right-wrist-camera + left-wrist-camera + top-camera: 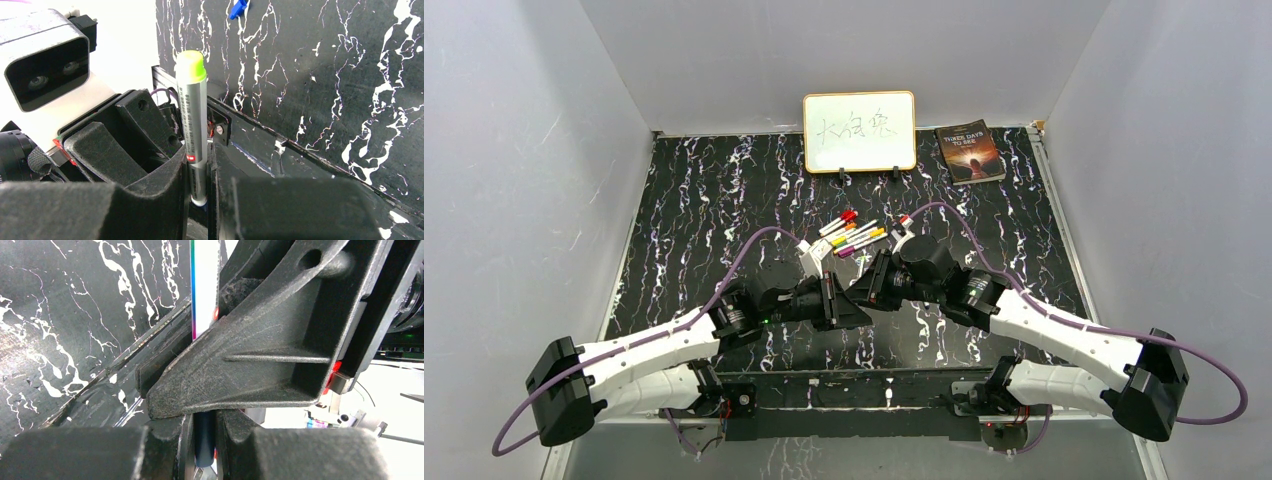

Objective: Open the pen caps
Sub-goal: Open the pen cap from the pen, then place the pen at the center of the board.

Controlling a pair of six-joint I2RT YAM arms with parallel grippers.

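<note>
Both grippers meet above the middle of the table on one pen. My left gripper [204,450] is shut on its dark blue pen cap [205,432], and the white barrel [205,290] runs on past a black finger [250,355] of the right gripper. My right gripper [198,185] is shut on that barrel [194,125], whose far end is yellow-green [190,65]. In the top view the left gripper [846,302] and right gripper [874,286] touch, hiding part of the pen. Several other pens [856,234] lie in a bunch just behind them.
A loose blue cap [239,9] lies on the marbled table. A small red-tipped cable plug sits on the right wrist camera. A whiteboard [859,131] and a book [970,152] stand at the back edge. The left wrist camera [45,65] is close beside the right fingers.
</note>
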